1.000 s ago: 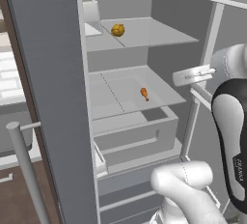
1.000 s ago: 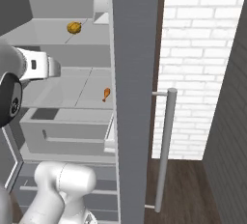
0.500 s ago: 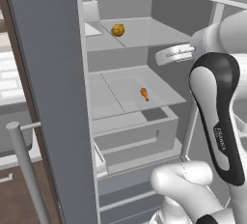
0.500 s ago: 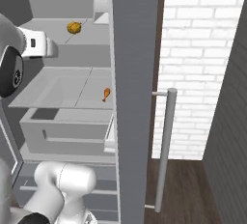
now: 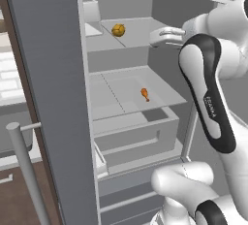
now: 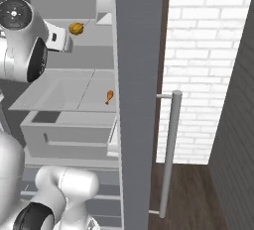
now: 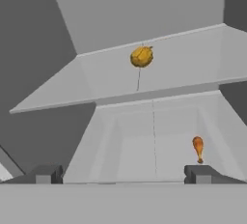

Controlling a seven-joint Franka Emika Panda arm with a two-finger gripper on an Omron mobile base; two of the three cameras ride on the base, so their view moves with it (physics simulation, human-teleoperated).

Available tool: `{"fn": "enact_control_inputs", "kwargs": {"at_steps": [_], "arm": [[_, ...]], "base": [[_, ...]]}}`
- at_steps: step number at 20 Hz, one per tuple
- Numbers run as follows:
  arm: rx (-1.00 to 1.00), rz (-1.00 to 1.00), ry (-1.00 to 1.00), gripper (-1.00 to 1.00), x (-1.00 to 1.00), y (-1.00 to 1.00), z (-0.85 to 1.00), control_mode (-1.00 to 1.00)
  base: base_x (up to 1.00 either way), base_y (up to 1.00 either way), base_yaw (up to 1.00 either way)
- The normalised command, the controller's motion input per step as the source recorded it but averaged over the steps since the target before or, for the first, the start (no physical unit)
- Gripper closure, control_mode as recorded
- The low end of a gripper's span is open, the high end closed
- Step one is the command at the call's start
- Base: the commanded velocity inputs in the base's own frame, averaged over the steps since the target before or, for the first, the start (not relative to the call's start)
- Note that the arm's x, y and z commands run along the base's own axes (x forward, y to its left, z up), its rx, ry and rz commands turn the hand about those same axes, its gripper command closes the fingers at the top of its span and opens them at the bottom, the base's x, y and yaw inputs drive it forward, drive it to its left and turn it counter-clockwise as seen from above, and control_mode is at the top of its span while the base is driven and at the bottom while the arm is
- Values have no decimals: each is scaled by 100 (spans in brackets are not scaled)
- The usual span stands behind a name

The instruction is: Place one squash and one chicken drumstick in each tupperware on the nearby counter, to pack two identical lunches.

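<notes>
A yellow-orange squash [image 5: 118, 29] [image 6: 76, 28] [image 7: 141, 56] sits on the upper shelf [image 5: 140, 35] of the open fridge. One shelf lower lies an orange-brown chicken drumstick [image 5: 145, 93] [image 6: 109, 96] [image 7: 198, 148]. My gripper [image 5: 160, 36] [image 6: 63, 42] [image 7: 123, 175] hovers at the upper shelf's front edge, level with the squash and a short way from it. It is open, with nothing between its fingers. The tupperware is out of view.
The fridge door [image 5: 48, 88] [image 6: 139, 85] stands open beside the arm, its bar handle [image 5: 26, 170] [image 6: 168, 149] sticking out. A white box [image 5: 91, 10] sits on the inside of the fridge door. A grey drawer [image 5: 133, 132] lies below the drumstick's shelf.
The arm has risen from the height of the drumstick's shelf to the upper shelf and swung in toward the squash. The jaws stayed open.
</notes>
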Motion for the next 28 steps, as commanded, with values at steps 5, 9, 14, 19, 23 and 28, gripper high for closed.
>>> {"fn": "enact_control_inputs", "kwargs": {"at_steps": [5,9,14,19,23,28], "arm": [[2,-11,0,-100,57,11,0,-100],[-6,-11,0,-100,44,23,0,-100],[-4,-4,2,-100,41,25,0,-100],[0,0,8,-100,43,3,0,-100],[0,0,8,-100,51,0,0,-100],[0,0,3,-100,47,0,-3,-100]], "base": [[0,0,0],[0,0,0],[0,0,0],[0,0,0],[0,0,0],[0,0,0]]}}
